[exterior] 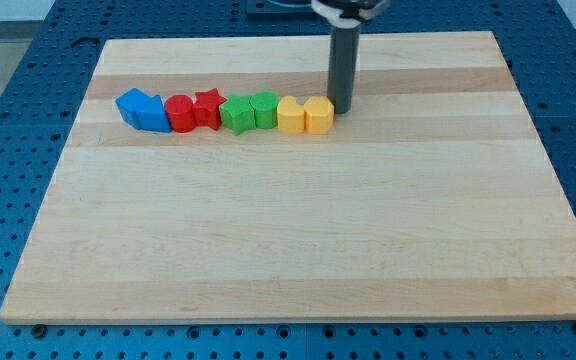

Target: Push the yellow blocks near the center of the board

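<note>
Two yellow blocks sit side by side in the board's upper middle: a rounded yellow block (290, 116) and a yellow hexagon-like block (318, 115) to its right. They end a row of blocks running to the view's left. My tip (340, 108) is at the right side of the right yellow block, touching or almost touching its upper right edge. The dark rod rises from there to the view's top.
The row continues to the left with a green block (264, 109), a green star (237, 115), a red star (207, 107), a red cylinder (180, 114) and two blue blocks (141, 110). The wooden board (288, 250) lies on a blue perforated table.
</note>
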